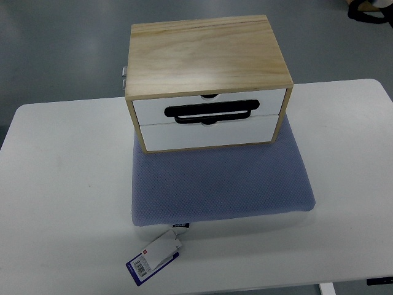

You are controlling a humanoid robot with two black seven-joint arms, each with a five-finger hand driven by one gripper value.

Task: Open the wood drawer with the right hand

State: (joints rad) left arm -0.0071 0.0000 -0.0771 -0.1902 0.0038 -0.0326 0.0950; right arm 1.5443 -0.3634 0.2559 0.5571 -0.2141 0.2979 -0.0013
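A light wooden drawer box (206, 52) stands on a blue-grey cushion (221, 181) on the white table (61, 184). It has two white drawer fronts, one above the other. The upper drawer (147, 109) carries a black loop handle (210, 112). The lower drawer (206, 133) sits just under it. Both drawers look shut, flush with the wooden frame. No robot hand or arm shows in the top view.
A paper tag (155, 257) hangs off the cushion's front edge, near the table's front. A small metal part (124, 76) sticks out at the box's back left. A dark object (368, 11) lies on the floor at the far right.
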